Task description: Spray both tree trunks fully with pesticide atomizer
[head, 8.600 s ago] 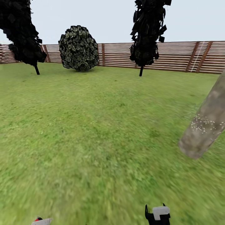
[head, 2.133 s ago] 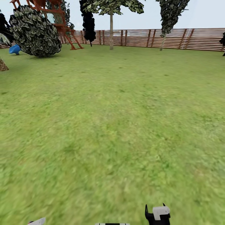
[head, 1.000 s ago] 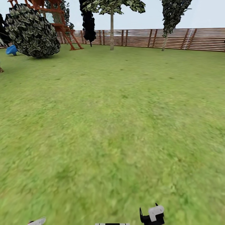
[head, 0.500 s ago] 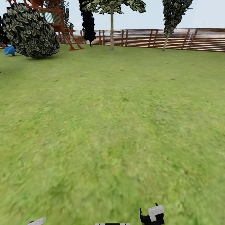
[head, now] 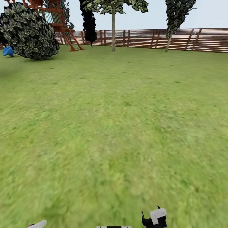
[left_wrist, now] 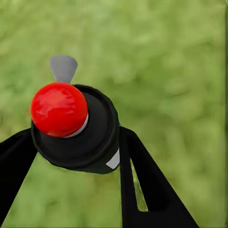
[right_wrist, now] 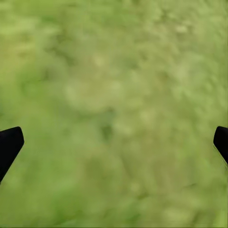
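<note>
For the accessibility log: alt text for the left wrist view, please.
The left gripper holds the pesticide atomizer, seen from above: a black round body with a red knob and a grey nozzle tip, between two black fingers. Blurred green grass lies beneath.

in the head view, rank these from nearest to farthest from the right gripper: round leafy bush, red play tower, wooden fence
1. Round leafy bush, far left on the lawn, nearest to the right gripper.
2. Red play tower, just behind the bush at upper left.
3. Wooden fence, along the back edge of the lawn, behind the tower's legs.
</note>
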